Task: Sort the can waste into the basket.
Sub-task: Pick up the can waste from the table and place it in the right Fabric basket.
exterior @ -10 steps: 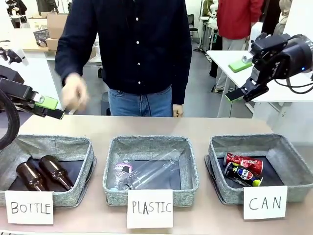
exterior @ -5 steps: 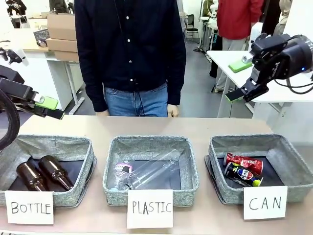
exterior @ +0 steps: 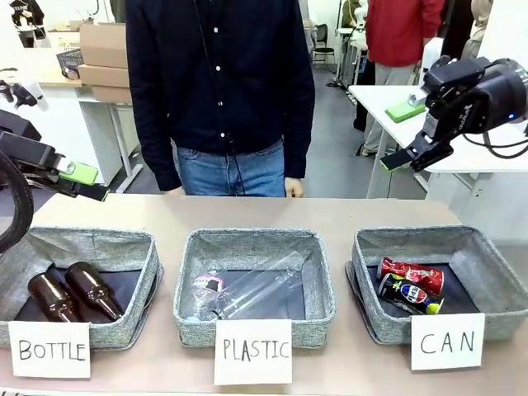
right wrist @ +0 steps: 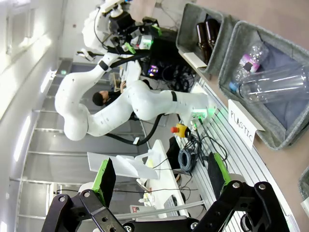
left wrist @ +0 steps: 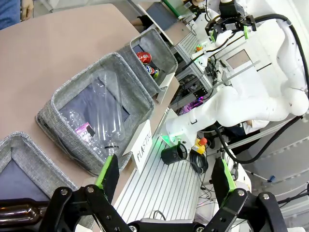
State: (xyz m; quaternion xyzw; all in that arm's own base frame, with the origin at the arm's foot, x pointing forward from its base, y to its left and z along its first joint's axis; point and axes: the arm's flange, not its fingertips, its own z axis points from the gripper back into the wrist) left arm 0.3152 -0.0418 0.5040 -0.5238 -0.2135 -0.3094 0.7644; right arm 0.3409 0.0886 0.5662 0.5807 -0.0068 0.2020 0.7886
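Observation:
The dented red can [exterior: 411, 272] and the dark blue-black can [exterior: 410, 294] lie side by side inside the grey basket [exterior: 495, 289] at the right, behind the white "CAN" card [exterior: 447, 341]. High above that basket's far side, my right gripper [exterior: 402, 134] hangs open and holds nothing. Over the table's left edge my left gripper [exterior: 87, 183] is open and holds nothing either. In the left wrist view its fingers [left wrist: 108, 174] stand wide apart, and far off both cans [left wrist: 147, 63] show in the basket [left wrist: 164, 48]. The right gripper [right wrist: 159, 176] looks open in the right wrist view too.
The "BOTTLE" basket [exterior: 124, 247] at the left holds two brown bottles [exterior: 74, 293]. The "PLASTIC" basket [exterior: 322, 280] in the middle holds a clear bottle [exterior: 247, 293]. A person [exterior: 223, 91] stands at the table's far edge, hands low beside it.
The person's raised hand has dropped to the table's far edge and the person has straightened up. Both arms and both cans have stayed still.

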